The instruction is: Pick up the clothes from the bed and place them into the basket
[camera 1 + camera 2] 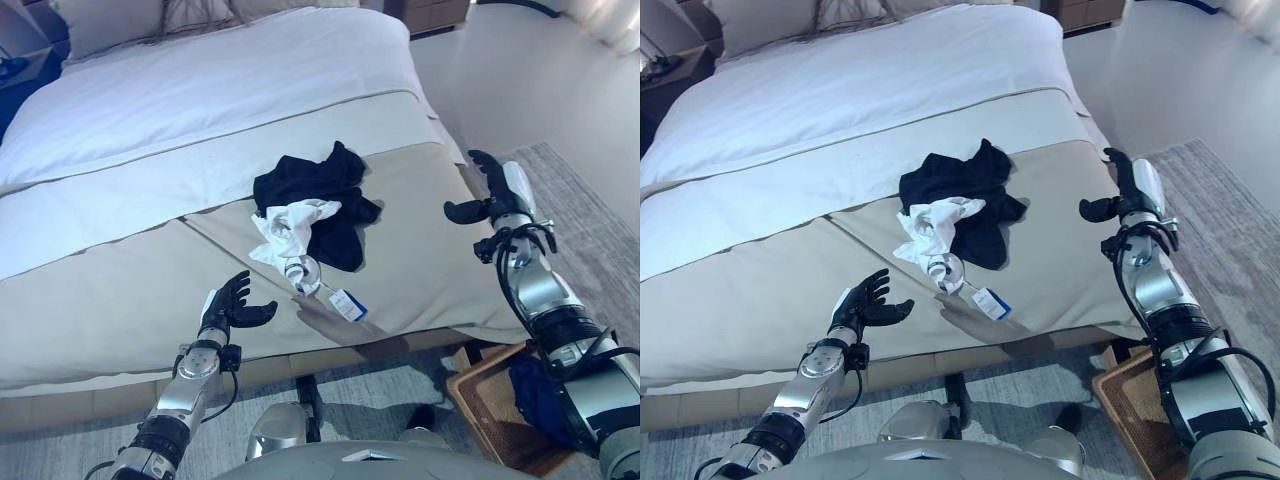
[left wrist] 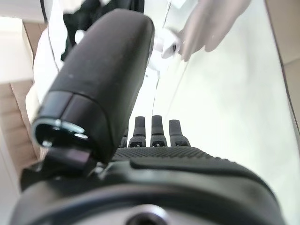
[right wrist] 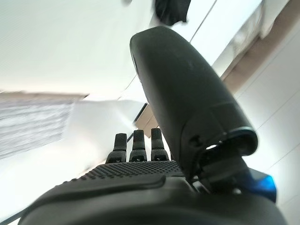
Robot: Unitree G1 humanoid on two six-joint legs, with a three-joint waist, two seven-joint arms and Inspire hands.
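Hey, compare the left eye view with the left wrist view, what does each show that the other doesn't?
Only the left eye view shows the whole bed, the right hand open off the bed's right edge, and the brown basket on the floor with a dark blue garment already in it. Only the left wrist view shows the left hand from close up, its fingers straight and empty. Both show the black garment and the white garment piled on the bed.
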